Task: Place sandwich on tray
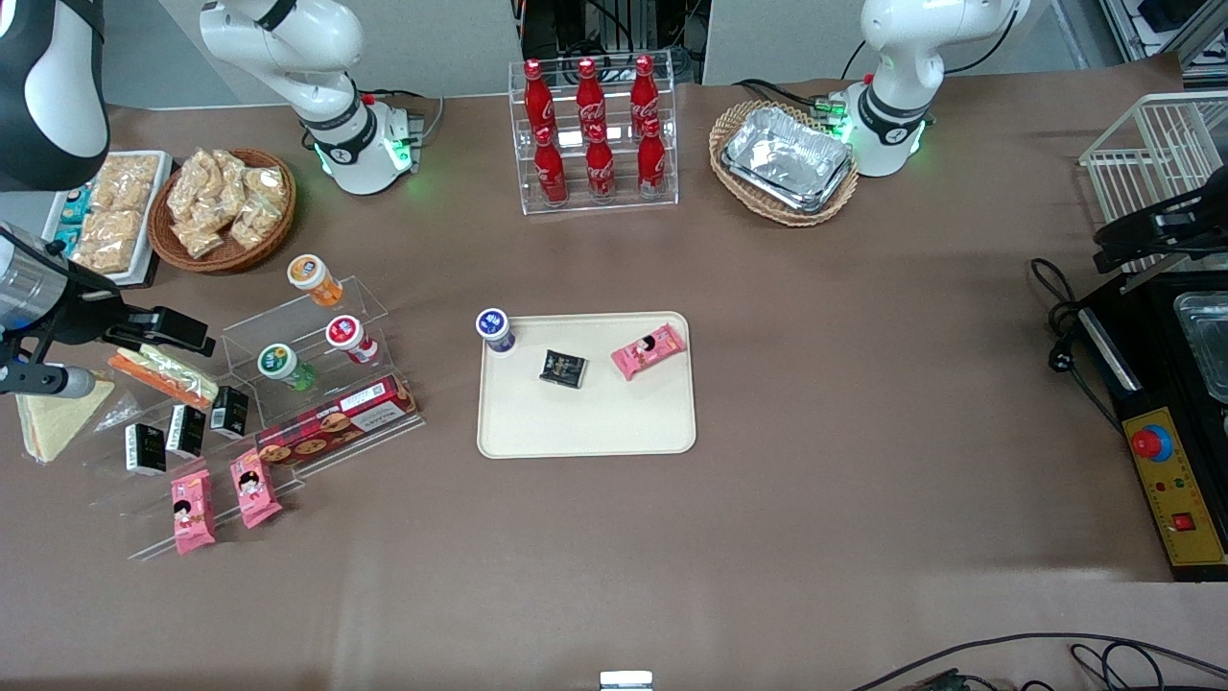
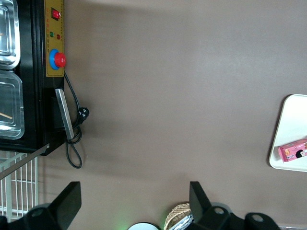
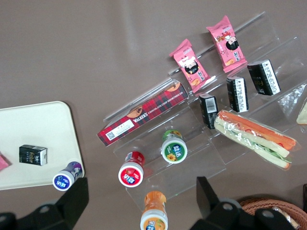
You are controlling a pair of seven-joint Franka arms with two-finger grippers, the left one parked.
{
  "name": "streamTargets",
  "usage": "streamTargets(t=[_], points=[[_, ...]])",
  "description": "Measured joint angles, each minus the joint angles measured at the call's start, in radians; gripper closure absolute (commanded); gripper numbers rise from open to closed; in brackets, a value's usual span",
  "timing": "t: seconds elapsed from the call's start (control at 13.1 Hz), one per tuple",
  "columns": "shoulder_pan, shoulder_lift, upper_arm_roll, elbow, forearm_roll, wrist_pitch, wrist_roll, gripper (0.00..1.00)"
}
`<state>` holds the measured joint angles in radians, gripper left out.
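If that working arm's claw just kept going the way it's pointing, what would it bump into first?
Probably the clear display stand, near the red-capped bottle: the open gripper hangs above it, pointing down. Height is hard to judge. The sandwich lies off that line.

Sandwich (image 1: pixel 59 417) partly under the arm's dark parts in front view; its filling edge can't be made out. In right wrist view only a pale corner shows (image 3: pixel 302 112), rest cut by frame edge. Pincer (image 3: pixel 142 198): fingertips cut off. Tray (image 2: pixel 289 134) cut off in left wrist view.
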<state>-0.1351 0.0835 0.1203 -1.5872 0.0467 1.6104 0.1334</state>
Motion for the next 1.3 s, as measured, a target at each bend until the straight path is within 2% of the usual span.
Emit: streamTargets(t=[0.31,0.53,0.69,1.15,1.3], points=[[-0.013,0.001,-0.019,0.000,-0.001,-0.001,0.001,0.00],[-0.082,-0.006,-0.049,0.006,-0.002,-0.001,-0.001,0.00],[-0.126,-0.008,-0.074,0.015,-0.027,-0.001,-0.005,0.00],[-0.150,0.012,-0.238,0.012,-0.052,0.067,-0.006,0.00],[-0.177,0.045,-0.265,0.009,-0.052,0.100,-0.006,0.00]])
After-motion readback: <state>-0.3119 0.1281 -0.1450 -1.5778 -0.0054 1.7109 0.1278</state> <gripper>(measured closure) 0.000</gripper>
